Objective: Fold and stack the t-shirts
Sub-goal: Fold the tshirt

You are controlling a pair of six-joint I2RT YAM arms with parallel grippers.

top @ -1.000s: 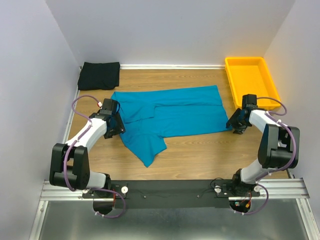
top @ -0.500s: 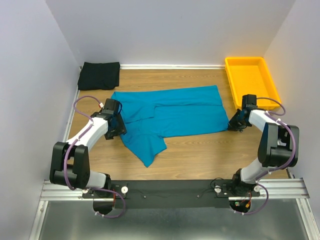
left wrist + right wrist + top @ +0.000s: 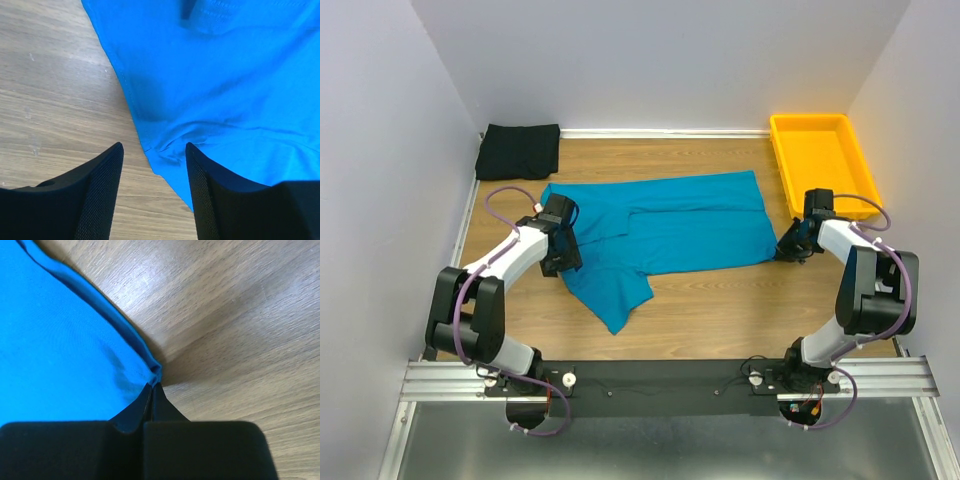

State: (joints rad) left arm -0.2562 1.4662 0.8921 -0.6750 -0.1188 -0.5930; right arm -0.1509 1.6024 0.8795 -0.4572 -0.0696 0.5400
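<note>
While the right gripper (image 3: 151, 389) pinches only the very corner of the teal t-shirt (image 3: 680, 225) spread on the table (image 3: 740, 310) and the left gripper (image 3: 154, 150) stands open astride its opposite edge, that thin bite could slip on lifting; the black t-shirt (image 3: 520, 150) sits far-left.

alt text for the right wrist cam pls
The right gripper, jaws shut, pinches the hemmed corner of the teal-blue t-shirt lying flat on the wooden table. Cloth fills the left, bare wood the right.

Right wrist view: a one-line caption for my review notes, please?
Right gripper pinched shut on a corner of the blue shirt, low over the wooden table.
</note>
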